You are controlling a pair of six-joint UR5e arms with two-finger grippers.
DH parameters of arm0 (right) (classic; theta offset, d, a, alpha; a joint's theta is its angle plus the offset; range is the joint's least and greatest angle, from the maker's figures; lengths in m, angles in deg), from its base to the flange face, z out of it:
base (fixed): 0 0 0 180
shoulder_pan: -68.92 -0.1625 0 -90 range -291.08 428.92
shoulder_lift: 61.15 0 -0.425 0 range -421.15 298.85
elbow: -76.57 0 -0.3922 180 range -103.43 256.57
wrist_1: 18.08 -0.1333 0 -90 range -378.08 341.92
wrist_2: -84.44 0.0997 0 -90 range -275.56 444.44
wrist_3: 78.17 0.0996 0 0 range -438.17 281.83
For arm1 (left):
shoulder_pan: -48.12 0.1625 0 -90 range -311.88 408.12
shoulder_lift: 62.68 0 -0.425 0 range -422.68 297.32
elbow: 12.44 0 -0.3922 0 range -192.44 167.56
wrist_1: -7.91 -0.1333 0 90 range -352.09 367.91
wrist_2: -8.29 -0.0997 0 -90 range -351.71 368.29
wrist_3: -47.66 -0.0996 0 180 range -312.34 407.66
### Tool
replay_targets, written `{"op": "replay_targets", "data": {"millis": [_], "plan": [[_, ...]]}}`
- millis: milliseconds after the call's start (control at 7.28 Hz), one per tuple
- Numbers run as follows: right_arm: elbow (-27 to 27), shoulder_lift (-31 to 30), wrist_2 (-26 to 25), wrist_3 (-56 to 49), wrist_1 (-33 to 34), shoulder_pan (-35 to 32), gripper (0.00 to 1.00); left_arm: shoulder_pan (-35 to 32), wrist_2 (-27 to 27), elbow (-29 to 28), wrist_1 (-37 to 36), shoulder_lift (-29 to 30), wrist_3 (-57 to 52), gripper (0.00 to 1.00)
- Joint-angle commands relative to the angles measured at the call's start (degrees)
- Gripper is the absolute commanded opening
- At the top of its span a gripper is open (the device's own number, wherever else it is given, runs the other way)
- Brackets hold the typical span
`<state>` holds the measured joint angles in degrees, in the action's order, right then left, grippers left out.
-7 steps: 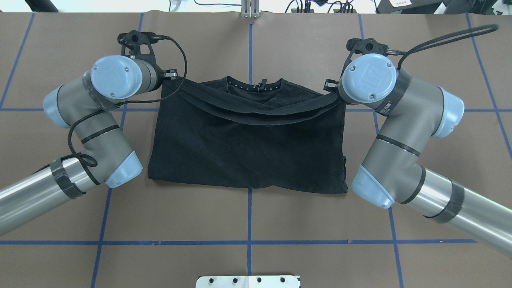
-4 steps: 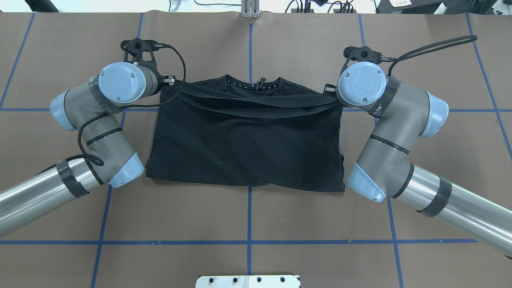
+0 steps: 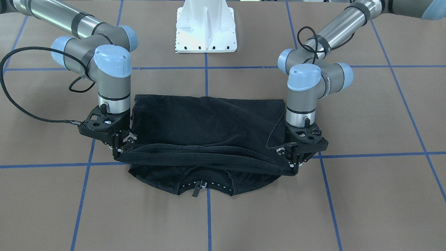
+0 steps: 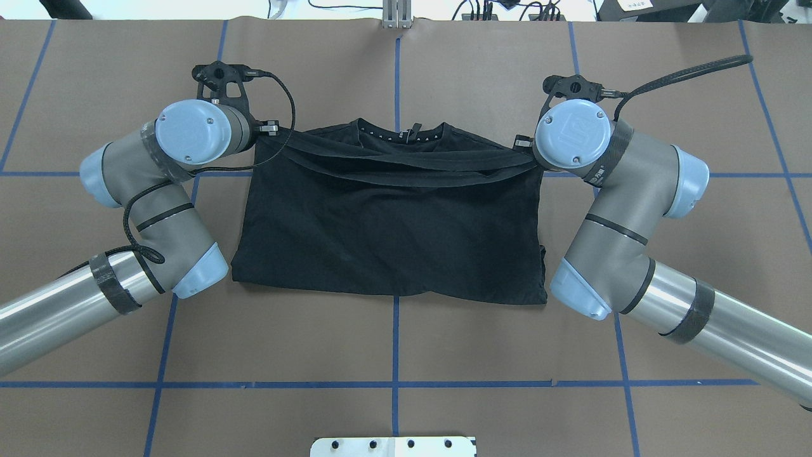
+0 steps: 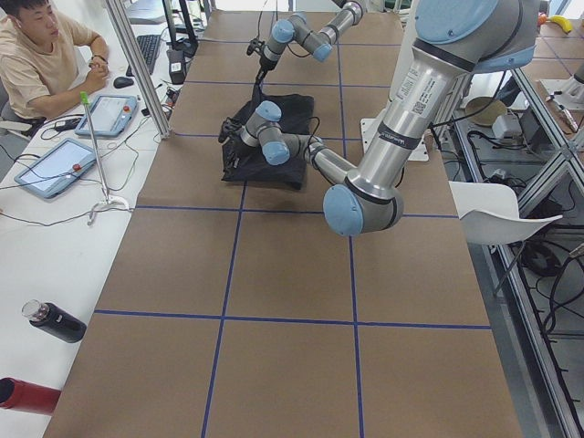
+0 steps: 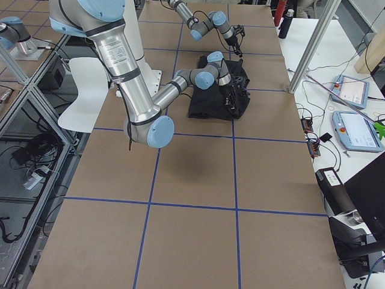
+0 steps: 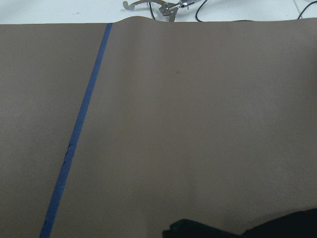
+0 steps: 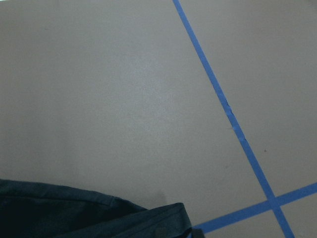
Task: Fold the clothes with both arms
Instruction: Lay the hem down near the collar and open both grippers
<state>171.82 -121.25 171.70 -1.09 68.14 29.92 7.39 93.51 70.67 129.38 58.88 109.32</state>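
The black T-shirt (image 4: pixel 387 235) lies on the brown table, folded in half with its hem brought up near the collar (image 4: pixel 406 134). It also shows in the front-facing view (image 3: pixel 209 118). My left gripper (image 4: pixel 269 130) is opening at the hem's left corner, a hand's width above the table; in the front-facing view it (image 3: pixel 292 164) is on the right. My right gripper (image 4: pixel 521 143) is shut on the hem's right corner, and it (image 3: pixel 118 150) is on the left there. The hem sags between them over the collar (image 3: pixel 202 183). No graphic shows. Black cloth edges show in both wrist views (image 7: pixel 277 225) (image 8: pixel 74 213).
The white pedestal base (image 3: pixel 205 28) stands behind the shirt. Blue tape lines (image 4: pixel 396 384) grid the brown table. An operator (image 5: pixel 41 55) sits at a side desk with tablets (image 5: pixel 55 164). Bottles (image 5: pixel 55 321) lie on that desk.
Both wrists have dropped lower and shifted slightly toward the collar over the first half second, carrying the hem with them. Since then hardly anything has moved.
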Motion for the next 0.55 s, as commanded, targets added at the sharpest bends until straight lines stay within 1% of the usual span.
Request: {"op": "replay_targets", "data": {"millis": [0,137,275,412], "plan": [[2.38,0.16,5.51,-4.88,0.09,-2.82,1.0,-1.71,6.66,4.66,1.49,-0.79,-5.91,1.0],[4.48,-0.62,9.13,-7.61,0.18,-3.97,1.0,-1.46,10.28,9.74,1.83,-6.28,-6.55,1.0],[5.64,-1.24,9.42,-8.08,0.18,-3.98,1.0,-1.29,13.19,14.92,1.84,-10.07,-6.56,1.0],[6.52,-1.42,9.34,-7.91,0.18,-3.72,1.0,-0.94,16.35,17.76,2.01,-13.77,-6.56,1.0]]}}
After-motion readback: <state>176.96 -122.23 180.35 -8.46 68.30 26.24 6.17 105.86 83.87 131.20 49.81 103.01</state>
